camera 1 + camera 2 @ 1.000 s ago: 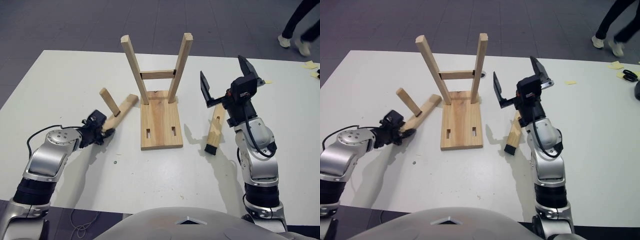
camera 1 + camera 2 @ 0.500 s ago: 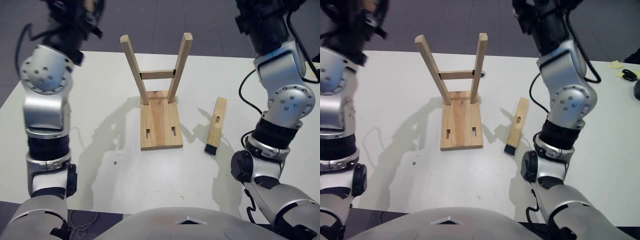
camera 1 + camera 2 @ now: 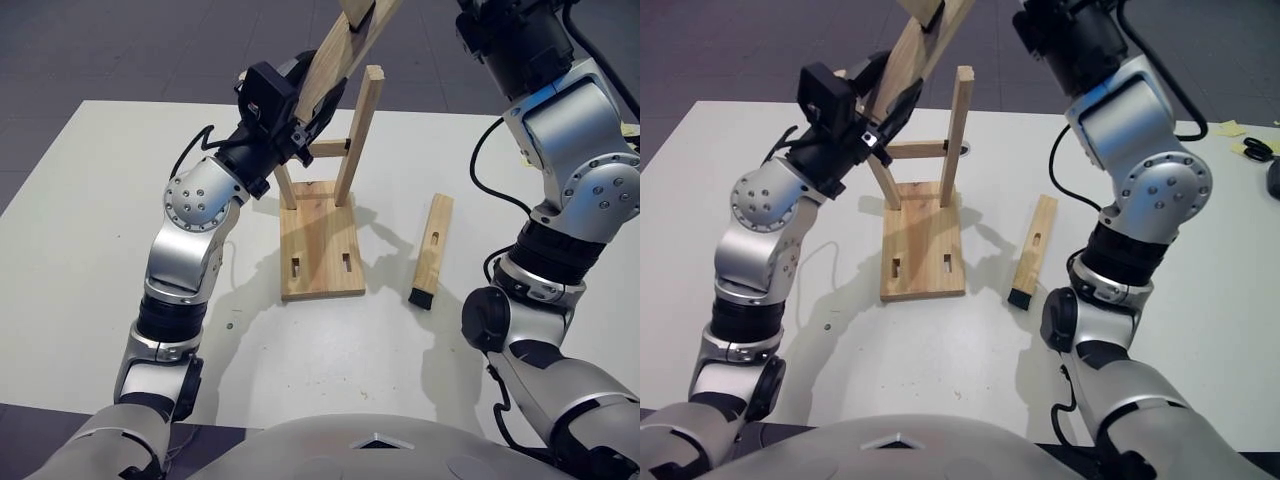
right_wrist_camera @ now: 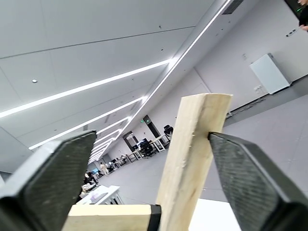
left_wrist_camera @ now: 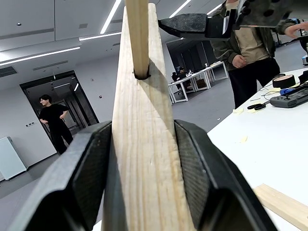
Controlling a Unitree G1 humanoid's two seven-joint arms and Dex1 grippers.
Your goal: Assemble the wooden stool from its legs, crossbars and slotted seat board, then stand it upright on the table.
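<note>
The left claw is pinching a wooden leg low down, with a short crossbar stub plugged into it, and holds it tilted high over the tabletop. Right below, the slotted seat board lies flat with two legs standing in its far end, joined by a crossbar. Another leg lies loose just right of the board. Up top, the right claw is spread wide, with a wooden end between its fingers.
</note>
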